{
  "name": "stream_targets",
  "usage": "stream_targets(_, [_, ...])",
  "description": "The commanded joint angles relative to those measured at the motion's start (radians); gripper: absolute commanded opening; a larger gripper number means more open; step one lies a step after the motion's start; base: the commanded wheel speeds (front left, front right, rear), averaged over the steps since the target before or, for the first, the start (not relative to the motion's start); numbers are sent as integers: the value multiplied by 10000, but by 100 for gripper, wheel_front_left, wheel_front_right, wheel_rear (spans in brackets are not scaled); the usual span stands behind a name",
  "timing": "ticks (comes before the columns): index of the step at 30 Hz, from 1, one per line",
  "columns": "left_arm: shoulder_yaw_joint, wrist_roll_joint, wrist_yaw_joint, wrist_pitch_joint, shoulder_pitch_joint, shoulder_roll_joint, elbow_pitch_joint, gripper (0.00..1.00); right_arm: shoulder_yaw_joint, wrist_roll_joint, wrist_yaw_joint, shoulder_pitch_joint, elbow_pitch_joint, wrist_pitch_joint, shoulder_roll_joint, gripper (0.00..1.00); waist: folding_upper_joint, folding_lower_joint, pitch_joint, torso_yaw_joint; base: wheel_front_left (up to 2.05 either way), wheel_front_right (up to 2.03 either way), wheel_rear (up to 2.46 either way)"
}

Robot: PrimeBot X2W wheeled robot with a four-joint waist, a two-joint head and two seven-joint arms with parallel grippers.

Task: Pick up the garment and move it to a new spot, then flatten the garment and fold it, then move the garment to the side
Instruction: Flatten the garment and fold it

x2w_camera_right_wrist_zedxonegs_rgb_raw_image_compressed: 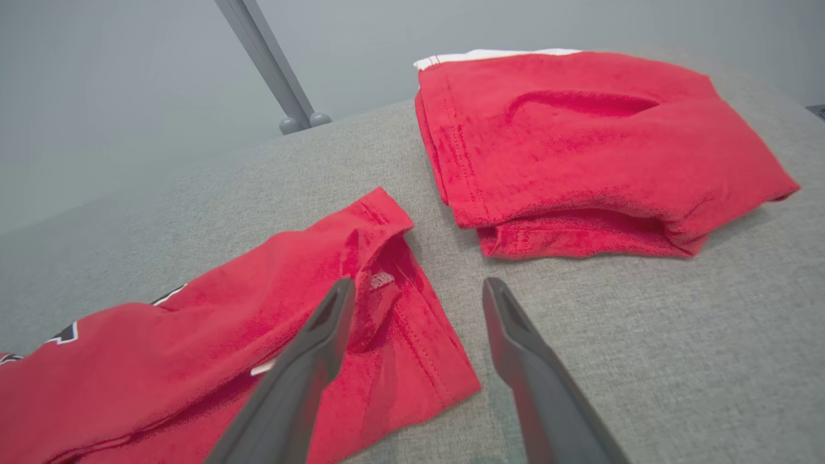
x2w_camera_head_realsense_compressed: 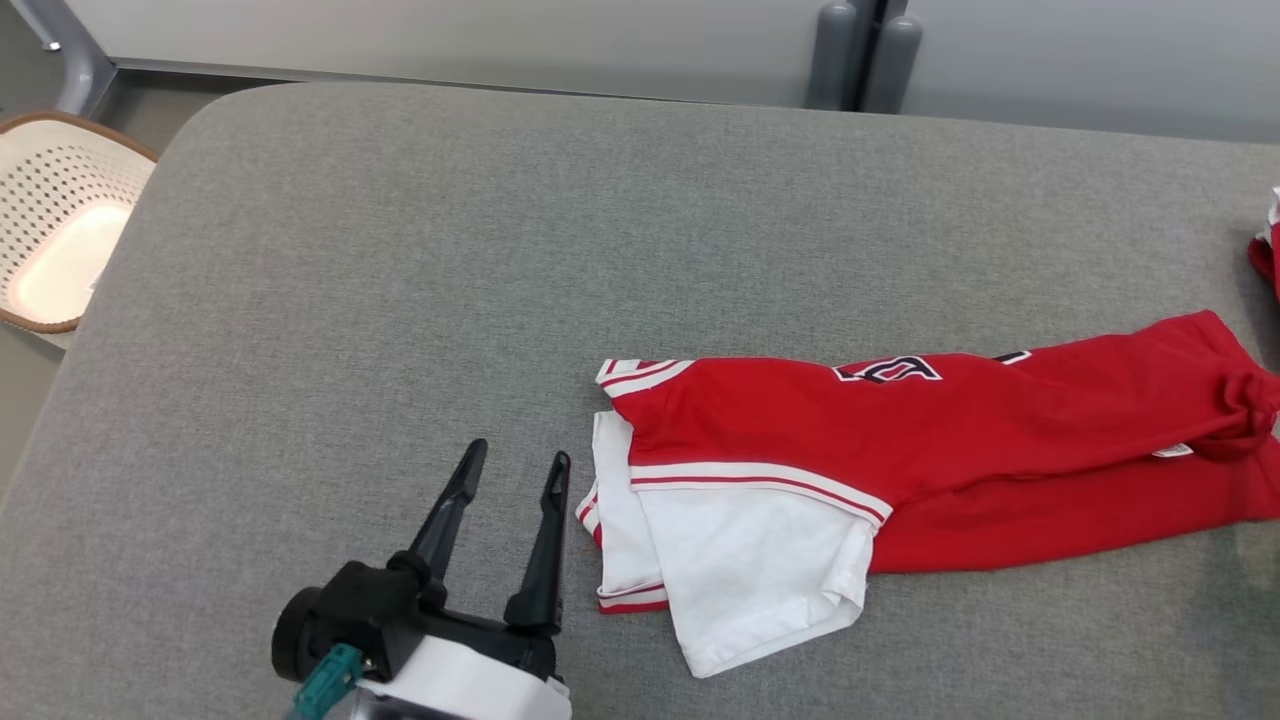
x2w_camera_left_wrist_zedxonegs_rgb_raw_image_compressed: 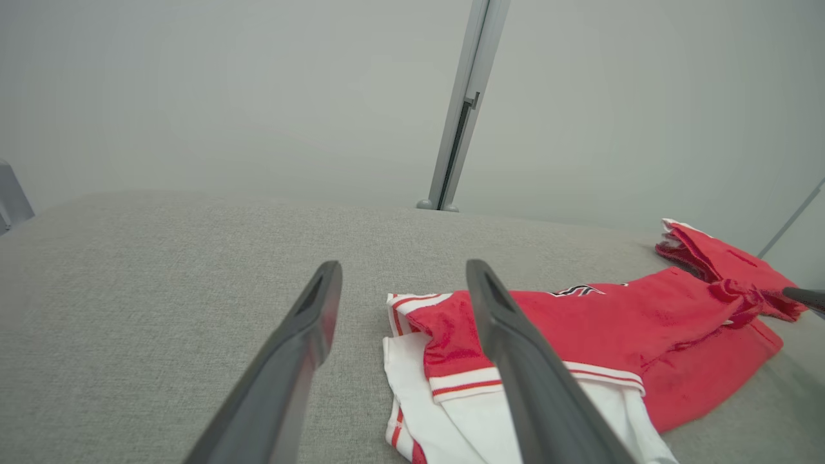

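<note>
Our left gripper (x2w_camera_head_realsense_compressed: 519,452) stands open, its two fingers spread with nothing between them but the grey table (x2w_camera_head_realsense_compressed: 400,250). The garment (x2w_camera_head_realsense_compressed: 900,450), a red jersey with white sleeves and red-striped trim, lies on the table just to the right of this gripper. Its white sleeve (x2w_camera_head_realsense_compressed: 740,560) comes nearest, close beside the right finger. In the head view we see a thin strip of table between the two. In the left wrist view the right finger crosses in front of the sleeve, and the left finger is over bare table. From there the garment runs off to the right, folded lengthwise, with a black-and-white letter mark along its far edge.

Our right gripper (x2w_camera_right_wrist_zedxonegs_rgb_raw_image_compressed: 419,283) is open too and holds nothing. Its left finger hangs over the garment's red hem end, where a small white label (x2w_camera_right_wrist_zedxonegs_rgb_raw_image_compressed: 381,279) shows inside a fold. Its right finger is over bare table just past the hem. We cannot tell whether the left finger touches the cloth.

Ahead of the right gripper and a little to its right lies a folded red pile (x2w_camera_right_wrist_zedxonegs_rgb_raw_image_compressed: 580,142) with a white edge at its far side, parted from the garment by a strip of table. Far to the left of the left gripper, beyond the table's edge, stands a pale perforated basket (x2w_camera_head_realsense_compressed: 60,220). Beyond both grippers a grey post (x2w_camera_left_wrist_zedxonegs_rgb_raw_image_compressed: 464,109) rises behind the table.
</note>
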Motion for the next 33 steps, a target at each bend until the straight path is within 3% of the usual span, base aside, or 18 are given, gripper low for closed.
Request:
stream_targets(1, [178, 182, -170, -35, 175, -205, 29, 100, -27, -136, -4, -301, 188, -84, 28, 100, -1, 0, -67, 117, 0, 0, 0])
stream_targets(8, [1141, 1703, -1469, -26, 820, -1308, 607, 100, -112, -798, -5, -2146, 2640, 87, 292, 100, -1, 0, -5, 553, 0, 0, 0])
stream_targets(9, [1304, 1991, -1737, -28, 877, -1475, 804, 100, -84, -1080, -5, -2540, 3500, 271, 266, 100, -1, 0, 42, 692, 0, 0, 0])
stream_targets(13, [1669, 2364, -2134, -27, 948, -1821, 1012, 100, 123, -1588, -5, -2886, 5020, 999, 294, 100, -1, 0, 35, 860, 0, 0, 0])
stream_targets(14, [1765, 2427, -2214, -27, 1017, -1900, 1032, 100, 181, -1559, -5, -2863, 5299, 1189, 414, 92, -1, 0, 27, 861, 0, 0, 0])
stream_targets(15, [1869, 2498, -2269, -27, 1088, -1938, 1057, 100, 262, -1489, -5, -2821, 5474, 1389, 544, 45, -1, 0, 17, 836, 0, 0, 0])
stream_targets(16, [1995, 2570, -2318, -27, 1135, -1978, 1064, 100, 379, -1421, -4, -2759, 5568, 1562, 660, 15, -1, 0, 4, 778, 0, 0, 0])
stream_targets(17, [2109, 2626, -2380, -27, 1173, -2039, 1053, 100, 522, -1425, -4, -2675, 5564, 1639, 676, 0, -1, 0, -12, 709, 0, 0, 0])
stream_targets(26, [2785, 3151, -2917, -27, 1456, -2392, 1035, 100, 910, -1467, -25, -1872, 4152, 39, -461, 0, -1, 0, -72, -300, 0, 0, 0])
stream_targets(33, [3006, 3406, -3259, -27, 1333, -2617, 1237, 100, 1062, -1631, -14, -1820, 2945, -383, -750, 0, -1, 0, -76, -712, 0, 0, 0])
